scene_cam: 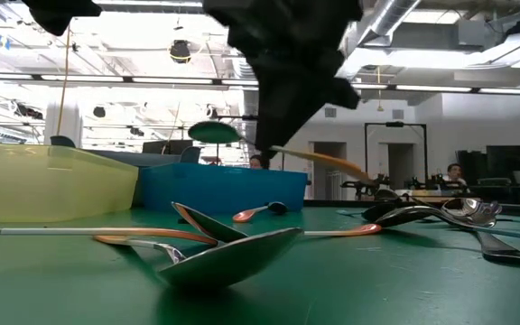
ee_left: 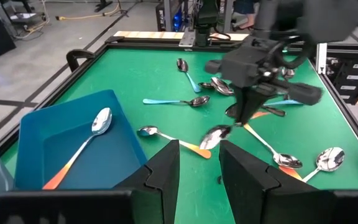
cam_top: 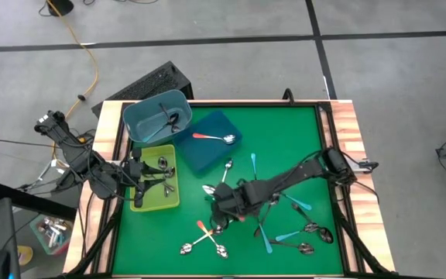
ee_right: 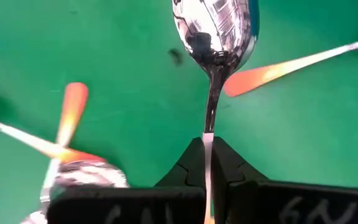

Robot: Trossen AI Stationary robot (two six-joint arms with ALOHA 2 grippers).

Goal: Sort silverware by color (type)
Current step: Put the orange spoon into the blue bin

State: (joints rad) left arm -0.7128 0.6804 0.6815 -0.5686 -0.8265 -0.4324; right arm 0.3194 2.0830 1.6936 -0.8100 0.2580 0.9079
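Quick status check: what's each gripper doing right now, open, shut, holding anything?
Left gripper: open, empty, over the yellow-green tray.
Right gripper: shut on the handle of a shiny metal spoon, above the green mat.

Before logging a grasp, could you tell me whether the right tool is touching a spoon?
Touching: the right wrist view shows the right tool pinched shut on a spoon handle.

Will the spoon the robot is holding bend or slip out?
Probably no bending: the spoon sticks straight out from the right gripper, so it looks stiff. It might slip or swing, since the shiny metal is pinched only by its thin handle, with the heavier bowl hanging far out.
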